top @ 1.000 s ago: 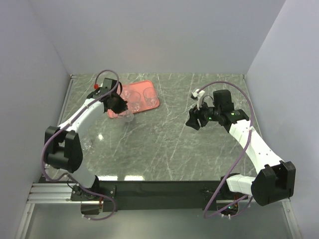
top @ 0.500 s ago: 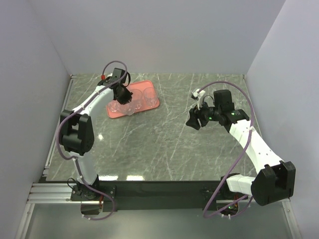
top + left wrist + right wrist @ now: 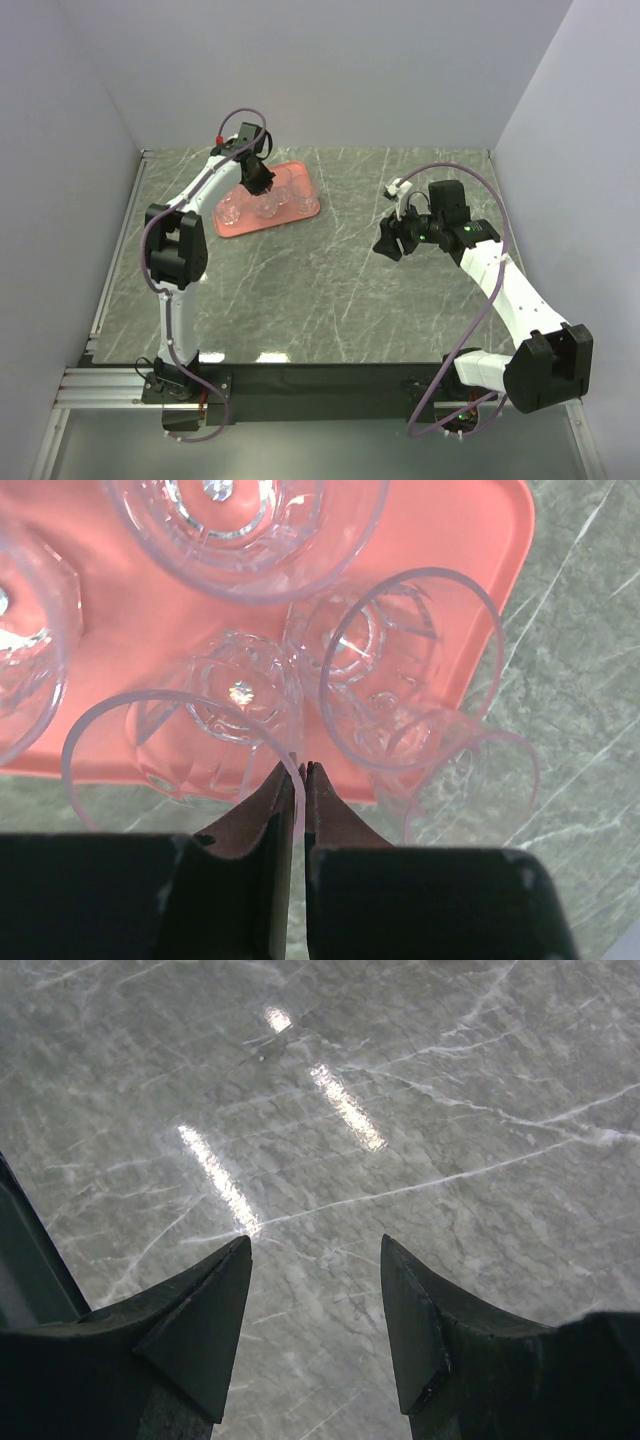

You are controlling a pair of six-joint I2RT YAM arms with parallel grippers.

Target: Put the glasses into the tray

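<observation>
Glass of this kind is stiff, slick and brittle, and each piece looks light. The glasses (image 3: 245, 530) are small, round, colourless tumblers with faceted walls and thick bases, and the red of the tray (image 3: 480, 540) shows through them. The thin rim is probably the best hold, one finger inside and one outside. A hard squeeze or a knock against a neighbour could chip it, and a loose pinch could let it slide.

The left tool (image 3: 301, 772) is narrowed to a pinch on the rim wall of one tumbler (image 3: 170, 750), mostly over the tray near one edge. I cannot tell whether that tumbler stands or hangs. The tray lies near the far left corner of the desk (image 3: 330, 290), with other glasses upright and crowded on it. One by the tray's corner may sit partly off the rim.

The right tool (image 3: 315, 1250) is spread wide and holds nothing, above the desk toward its right edge, well apart from the tray.
</observation>
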